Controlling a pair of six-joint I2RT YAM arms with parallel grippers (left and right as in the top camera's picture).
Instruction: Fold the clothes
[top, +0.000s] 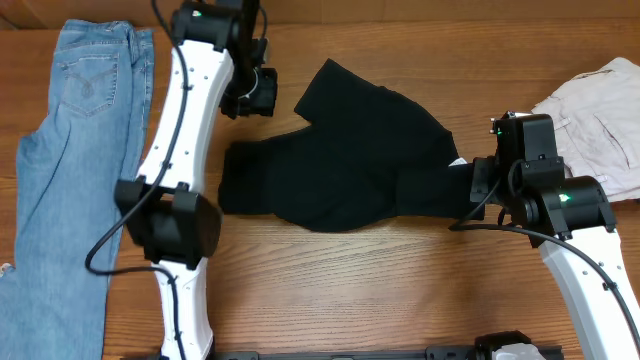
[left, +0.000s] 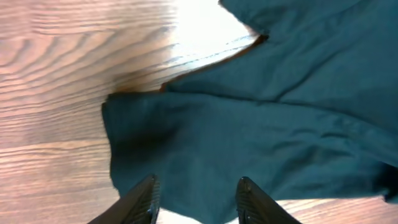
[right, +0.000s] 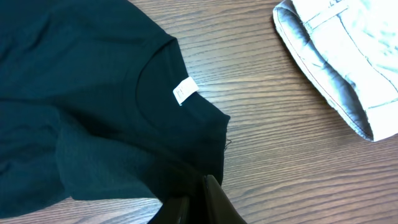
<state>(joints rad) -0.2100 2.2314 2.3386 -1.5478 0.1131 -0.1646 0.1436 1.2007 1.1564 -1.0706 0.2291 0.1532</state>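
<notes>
Under my right wrist: my right jaws are pressed together, and as far as I can tell they pinch the near right edge of the black garment (right: 74, 74), just beside its rounded opening with the white tag (right: 183, 92).
Middle of the table (top: 350, 290): the black garment lies between my two arms, loose on the wood, with its right end at my right jaws.
Done so far: by my judgement, little. Some cloth lies doubled over itself, but no clean fold shows.
Left to do: I judge it needs spreading flat and its edges lining up. After that it can be folded into a tidy stack.
Look of the cloth: plain, soft and matt, it sits in a lumpy, uneven shape. One flap points toward the far left and a rounder lobe reaches left. The layers overlap at angles and the edges do not meet.
Under my left wrist: my left jaws are spread with nothing between them, above the garment's left end. The tips do not touch the cloth.
Far left: blue jeans (top: 70, 150) lie flat beyond my left arm, well apart from the black cloth.
Far right: a pale folded garment (top: 600, 120) sits near the black one, not touching it.
</notes>
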